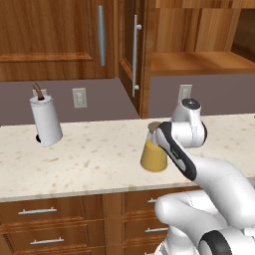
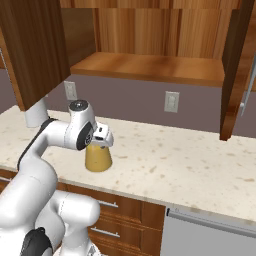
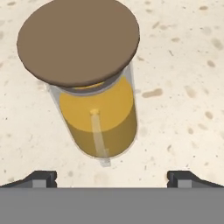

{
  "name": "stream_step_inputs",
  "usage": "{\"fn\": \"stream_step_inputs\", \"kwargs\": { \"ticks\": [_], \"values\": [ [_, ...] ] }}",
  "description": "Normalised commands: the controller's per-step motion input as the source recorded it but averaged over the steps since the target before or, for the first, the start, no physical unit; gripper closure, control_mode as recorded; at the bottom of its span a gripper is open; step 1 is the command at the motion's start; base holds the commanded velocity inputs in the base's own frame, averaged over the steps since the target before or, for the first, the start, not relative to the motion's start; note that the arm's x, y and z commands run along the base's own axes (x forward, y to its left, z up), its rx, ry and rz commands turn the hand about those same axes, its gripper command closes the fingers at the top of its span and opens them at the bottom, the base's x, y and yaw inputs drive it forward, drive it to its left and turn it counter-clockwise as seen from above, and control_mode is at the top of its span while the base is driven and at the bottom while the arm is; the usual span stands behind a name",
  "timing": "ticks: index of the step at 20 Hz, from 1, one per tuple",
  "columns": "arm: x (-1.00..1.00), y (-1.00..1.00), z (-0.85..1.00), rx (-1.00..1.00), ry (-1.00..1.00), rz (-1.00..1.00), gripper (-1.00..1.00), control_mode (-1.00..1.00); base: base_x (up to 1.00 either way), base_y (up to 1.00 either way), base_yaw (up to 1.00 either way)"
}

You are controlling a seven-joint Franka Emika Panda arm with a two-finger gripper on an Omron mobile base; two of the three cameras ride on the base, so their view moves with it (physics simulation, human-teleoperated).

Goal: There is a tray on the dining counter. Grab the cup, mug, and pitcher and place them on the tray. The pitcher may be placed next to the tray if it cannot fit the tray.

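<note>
The pitcher (image 1: 153,158) is a clear conical glass carafe of orange liquid with a round brown lid. It stands upright on a speckled counter (image 1: 89,159) backed by a wall. In the right base view the pitcher (image 2: 98,158) sits just under the hand. My gripper (image 3: 111,177) hovers above and slightly to one side of the pitcher (image 3: 98,120). The jaws are wide open, with nothing between them and no contact with the glass. Both dark fingertips (image 3: 41,177) stand well apart at the bottom of the hand view.
A white paper towel roll (image 1: 46,121) stands at the back left of the counter. Wall outlets (image 1: 79,97) line the backsplash. A wooden cabinet door (image 2: 235,65) hangs open at the right, above the counter. Drawers (image 1: 37,211) run below the counter edge.
</note>
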Motion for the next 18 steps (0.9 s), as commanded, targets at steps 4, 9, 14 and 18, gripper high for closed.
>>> {"fn": "stream_step_inputs", "kwargs": {
  "ticks": [4,9,14,18],
  "values": [
    [0.15,0.02,-0.16,0.00,0.00,0.02,-1.00,-1.00,0.00,0.00,0.00],
    [0.17,0.01,-0.15,0.00,0.00,0.02,-1.00,-1.00,0.00,0.00,0.00],
    [0.12,0.02,-0.15,0.00,0.00,0.02,-1.00,-1.00,0.00,0.00,0.00],
    [0.14,0.04,-0.13,0.00,0.00,0.01,-1.00,-1.00,0.00,0.00,0.00]
  ]
}}
